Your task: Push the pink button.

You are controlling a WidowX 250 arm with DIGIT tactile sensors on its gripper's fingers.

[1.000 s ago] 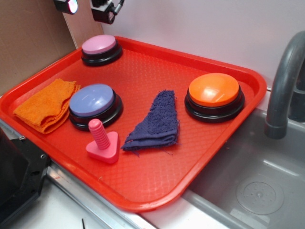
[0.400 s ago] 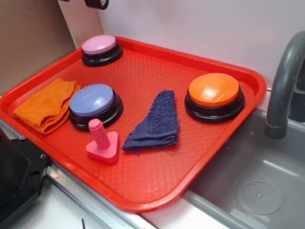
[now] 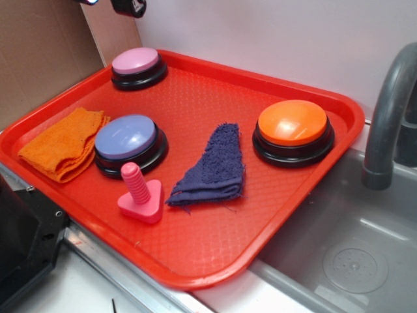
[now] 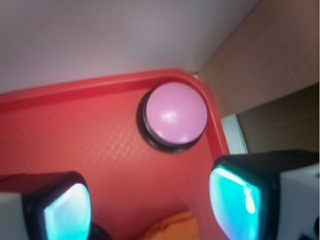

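On the red tray [image 3: 195,254], the exterior view shows from left to right an orange cloth [image 3: 62,143], a lavender-blue button [image 3: 128,140], a pink toy screw [image 3: 140,194], a dark blue cloth [image 3: 215,168] and an orange button [image 3: 292,129], with a grey faucet [image 3: 388,111] at the far right. The pink button [image 3: 137,65] sits in the tray's far left corner. Only a scrap of the gripper [image 3: 127,6] shows at the top edge, high above that button. The wrist view adds the rest: the gripper [image 4: 150,205] has its jaws spread wide, nothing between them, with the pink button [image 4: 175,113] in the tray corner, well clear of the fingertips [image 4: 232,200].
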